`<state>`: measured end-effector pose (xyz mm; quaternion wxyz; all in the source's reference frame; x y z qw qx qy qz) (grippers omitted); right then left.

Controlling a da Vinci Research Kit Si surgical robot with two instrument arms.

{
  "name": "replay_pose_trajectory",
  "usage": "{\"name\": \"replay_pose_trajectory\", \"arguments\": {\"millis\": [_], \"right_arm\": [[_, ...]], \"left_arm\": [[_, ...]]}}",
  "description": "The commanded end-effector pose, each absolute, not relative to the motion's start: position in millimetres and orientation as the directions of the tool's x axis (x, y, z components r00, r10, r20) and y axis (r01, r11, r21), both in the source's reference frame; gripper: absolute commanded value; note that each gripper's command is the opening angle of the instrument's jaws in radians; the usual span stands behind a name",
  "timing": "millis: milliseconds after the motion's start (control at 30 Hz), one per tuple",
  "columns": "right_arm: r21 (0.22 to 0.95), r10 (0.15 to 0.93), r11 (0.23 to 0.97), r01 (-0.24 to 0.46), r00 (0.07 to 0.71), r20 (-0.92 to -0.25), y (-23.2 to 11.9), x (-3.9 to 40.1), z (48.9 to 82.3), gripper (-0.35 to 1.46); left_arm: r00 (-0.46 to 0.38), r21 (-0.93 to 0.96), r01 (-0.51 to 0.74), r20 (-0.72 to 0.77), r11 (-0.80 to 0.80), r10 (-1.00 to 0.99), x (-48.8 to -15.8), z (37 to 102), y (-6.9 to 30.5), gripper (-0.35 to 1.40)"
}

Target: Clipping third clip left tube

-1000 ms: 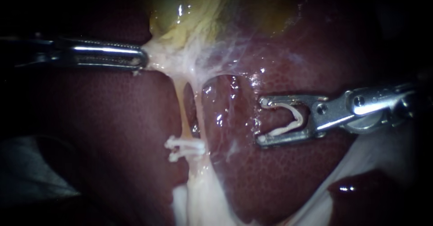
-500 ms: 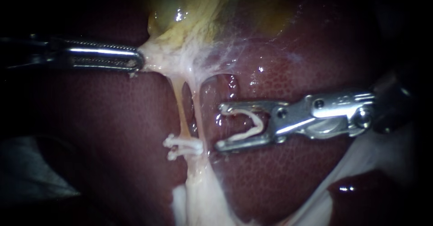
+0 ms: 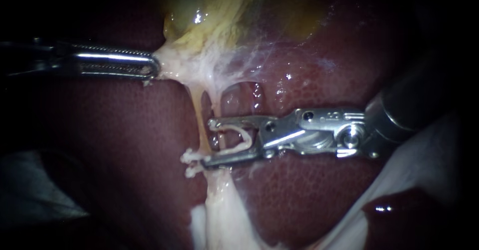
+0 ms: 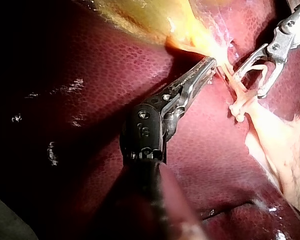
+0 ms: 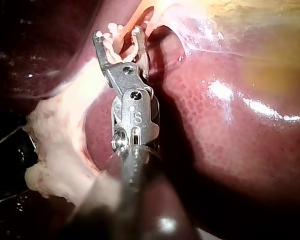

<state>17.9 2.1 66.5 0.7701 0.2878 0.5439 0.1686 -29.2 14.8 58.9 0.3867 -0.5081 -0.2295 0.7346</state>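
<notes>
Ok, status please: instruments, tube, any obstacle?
Left instrument shut on pale tissue. Right instrument holds open clip, tips at tubes. Lower jaw beside placed clips; otherwise clear.

No printed word, label, brand name or sign stands on the dark red liver, the yellowish gallbladder or the thin pale tubes. The only marks are a few small stamped characters on the metal joints just behind the jaws of both my slender instruments.
</notes>
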Motion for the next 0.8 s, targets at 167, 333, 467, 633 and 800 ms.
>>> {"name": "replay_pose_trajectory", "arguments": {"millis": [167,333,467,633,800], "right_arm": [[0.642,0.586,0.764,0.067,0.345,-0.733,2.6,17.9,68.1,0.49],[0.674,0.620,0.732,0.103,0.311,-0.721,2.8,18.5,68.4,0.49],[0.699,0.647,0.702,0.137,0.286,-0.707,3.0,19.9,68.6,0.49],[0.713,0.667,0.681,0.166,0.262,-0.698,2.8,21.3,69.1,0.49],[0.721,0.689,0.661,0.207,0.214,-0.693,3.0,22.6,69.2,0.49]], "left_arm": [[-0.184,-0.730,-0.335,-0.569,-0.596,0.801,-29.3,59.0,14.8,-0.35],[-0.184,-0.730,-0.335,-0.569,-0.596,0.801,-29.3,59.0,14.8,-0.35],[-0.184,-0.730,-0.336,-0.569,-0.596,0.801,-29.3,59.0,14.8,-0.35],[-0.184,-0.730,-0.336,-0.569,-0.596,0.801,-29.3,59.0,14.8,-0.35],[-0.184,-0.729,-0.337,-0.569,-0.596,0.801,-29.5,59.0,14.8,-0.35]]}}
